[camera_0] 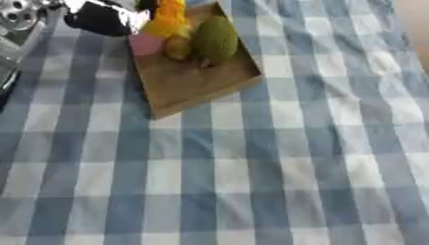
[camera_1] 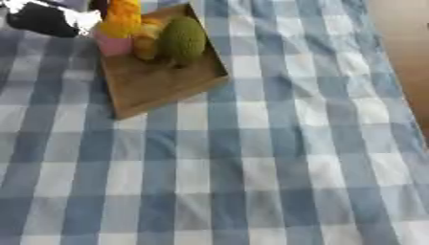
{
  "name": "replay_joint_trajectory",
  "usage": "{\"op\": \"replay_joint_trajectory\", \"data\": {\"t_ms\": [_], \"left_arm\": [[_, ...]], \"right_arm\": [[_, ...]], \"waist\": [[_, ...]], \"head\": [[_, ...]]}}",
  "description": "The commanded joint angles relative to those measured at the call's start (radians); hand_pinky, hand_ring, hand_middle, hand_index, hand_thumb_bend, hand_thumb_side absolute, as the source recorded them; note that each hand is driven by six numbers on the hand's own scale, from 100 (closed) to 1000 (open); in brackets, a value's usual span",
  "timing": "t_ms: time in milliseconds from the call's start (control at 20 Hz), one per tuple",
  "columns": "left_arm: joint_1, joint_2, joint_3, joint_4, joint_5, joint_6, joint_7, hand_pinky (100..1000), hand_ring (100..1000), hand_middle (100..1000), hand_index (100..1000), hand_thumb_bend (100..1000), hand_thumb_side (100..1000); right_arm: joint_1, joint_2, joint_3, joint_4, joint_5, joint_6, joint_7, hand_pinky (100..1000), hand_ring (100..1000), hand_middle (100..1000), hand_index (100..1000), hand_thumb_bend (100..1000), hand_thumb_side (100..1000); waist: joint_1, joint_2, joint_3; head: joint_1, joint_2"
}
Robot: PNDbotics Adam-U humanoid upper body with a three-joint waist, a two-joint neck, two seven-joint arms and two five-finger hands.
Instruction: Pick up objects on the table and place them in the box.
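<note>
Blue-and-white checked cloth [camera_0: 251,182] covers the worktop and fills nearly the whole view, lying a little askew, with a strip of tan floor [camera_1: 411,48] showing at about two o'clock.

At roughly eleven o'clock sits a shallow wooden box [camera_0: 197,83], turned at an angle to the checks so that one corner points toward the middle of the cloth. Its near half is bare wood. Crowded into its far half are several things: a green oval fruit [camera_0: 218,38] with a rough skin, a small yellow-brown piece [camera_0: 177,47] touching it on the nine o'clock side, a pink object [camera_0: 145,44] against the box's left wall, and a yellow-orange thing [camera_0: 170,16] standing above them, its top cut off by the upper edge.

Just beyond the pink object, at the box's far left corner, a black and white part of the left robot hand [camera_0: 100,19] shows at the top edge; whether it is released or clenched I cannot tell. A silver arm joint [camera_0: 18,14] appears in the upper left corner. The right robot hand does not show in either view.
</note>
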Motion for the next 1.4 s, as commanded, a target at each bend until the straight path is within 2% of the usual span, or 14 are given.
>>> {"op": "replay_joint_trajectory", "data": {"t_ms": [50, 200, 350, 450, 600, 700, 800, 850, 1000, 1100, 1150, 1250, 1400], "left_arm": [[-0.007, 0.012, 0.0, 0.018, -0.034, -0.017, -0.051, 851, 765, 683, 755, 133, 233], [0.001, 0.017, 0.001, 0.017, -0.067, -0.019, -0.125, 899, 842, 793, 898, 321, 301], [0.008, 0.024, 0.011, 0.0, -0.095, -0.012, -0.164, 925, 869, 824, 932, 439, 330], [0.012, 0.028, 0.022, -0.02, -0.103, -0.002, -0.175, 927, 870, 827, 937, 473, 338], [0.016, 0.036, 0.039, -0.066, -0.088, 0.015, -0.167, 914, 860, 817, 927, 430, 342], [0.02, 0.044, 0.058, -0.106, -0.068, 0.034, -0.137, 888, 837, 797, 903, 256, 311], [0.031, 0.057, 0.081, -0.164, -0.041, 0.061, -0.085, 873, 821, 779, 876, 197, 319], [0.039, 0.064, 0.098, -0.202, -0.017, 0.079, -0.054, 857, 803, 763, 853, 117, 336], [0.092, 0.094, 0.171, -0.364, 0.093, 0.15, 0.097, 831, 776, 741, 826, 141, 425], [0.15, 0.122, 0.228, -0.48, 0.201, 0.192, 0.234, 815, 764, 735, 813, 199, 471], [0.178, 0.136, 0.255, -0.509, 0.256, 0.191, 0.317, 811, 761, 732, 810, 218, 473], [0.25, 0.17, 0.299, -0.53, 0.364, 0.132, 0.498, 808, 762, 735, 806, 215, 481], [0.388, 0.204, 0.357, -0.536, 0.478, -0.003, 0.721, 795, 750, 719, 790, 244, 478]], "right_arm": [[-0.012, -0.015, -0.011, -0.015, -0.007, 0.0, -0.004, 686, 688, 748, 828, 100, 396], [-0.01, -0.013, -0.011, -0.015, -0.008, 0.0, -0.004, 686, 688, 748, 828, 100, 395], [-0.007, -0.012, -0.011, -0.015, -0.008, 0.002, -0.004, 686, 688, 748, 828, 100, 396], [-0.004, -0.012, -0.011, -0.015, -0.008, 0.004, -0.004, 686, 688, 748, 827, 100, 397], [0.001, -0.012, -0.01, -0.015, -0.009, 0.006, -0.002, 686, 688, 746, 827, 100, 398], [0.004, -0.012, -0.01, -0.015, -0.009, 0.007, -0.002, 686, 688, 746, 827, 100, 397], [0.006, -0.013, -0.01, -0.015, -0.008, 0.007, -0.002, 687, 689, 746, 828, 100, 393], [0.008, -0.015, -0.011, -0.015, -0.008, 0.007, -0.002, 688, 689, 746, 828, 100, 390], [0.012, -0.019, -0.014, -0.015, -0.007, 0.004, -0.004, 688, 690, 747, 828, 100, 387], [0.017, -0.024, -0.018, -0.015, -0.008, -0.002, -0.008, 688, 691, 747, 828, 100, 386], [0.02, -0.026, -0.021, -0.015, -0.009, -0.005, -0.011, 688, 691, 748, 828, 100, 385], [0.025, -0.03, -0.026, -0.015, -0.011, -0.011, -0.02, 689, 692, 748, 828, 100, 386], [0.034, -0.036, -0.032, -0.015, -0.015, -0.021, -0.032, 690, 692, 748, 828, 100, 393]], "waist": [[0.001, -0.025, -0.002], [0.002, -0.028, -0.001], [0.002, -0.032, 0.0], [0.002, -0.036, 0.002], [0.003, -0.041, 0.005], [0.002, -0.046, 0.007], [0.001, -0.051, 0.012], [0.0, -0.054, 0.015], [-0.004, -0.06, 0.025], [-0.006, -0.064, 0.034], [-0.008, -0.066, 0.038], [-0.011, -0.068, 0.047], [-0.018, -0.067, 0.059]], "head": [[-0.002, -0.006], [-0.003, -0.003], [-0.005, 0.003], [-0.006, 0.007], [-0.009, 0.012], [-0.01, 0.014], [-0.013, 0.018], [-0.014, 0.019], [-0.02, 0.024], [-0.027, 0.026], [-0.029, 0.027], [-0.034, 0.028], [-0.038, 0.025]]}}
